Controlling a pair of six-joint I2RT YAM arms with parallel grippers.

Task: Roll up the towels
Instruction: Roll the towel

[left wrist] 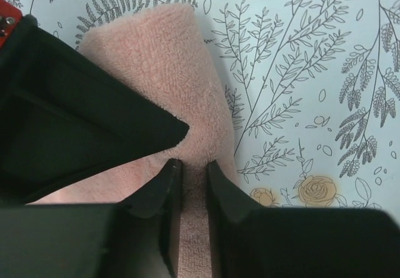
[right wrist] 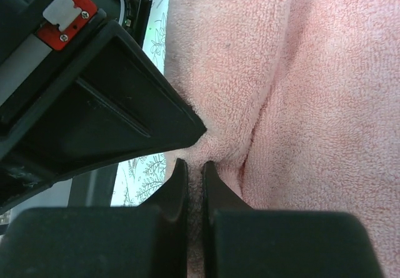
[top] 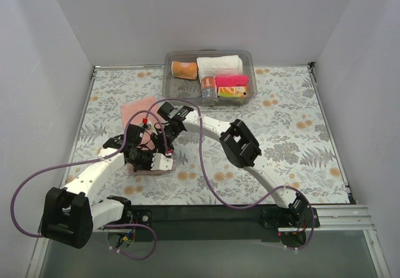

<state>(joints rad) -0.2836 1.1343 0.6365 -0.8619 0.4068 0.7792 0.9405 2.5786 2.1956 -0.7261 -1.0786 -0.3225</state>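
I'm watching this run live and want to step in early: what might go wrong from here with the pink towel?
1. The left gripper and right gripper each pinch only a thin ridge of the salmon-pink towel; it may slip free.
2. The two grippers sit almost touching, so rolling could knock them together.

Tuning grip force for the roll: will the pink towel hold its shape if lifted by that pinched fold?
Probably floppy: the pink towel creases and bunches where the right gripper pinches it. Likely grippy, not slippery: looped terry pile shows. The fold may spring open if released.
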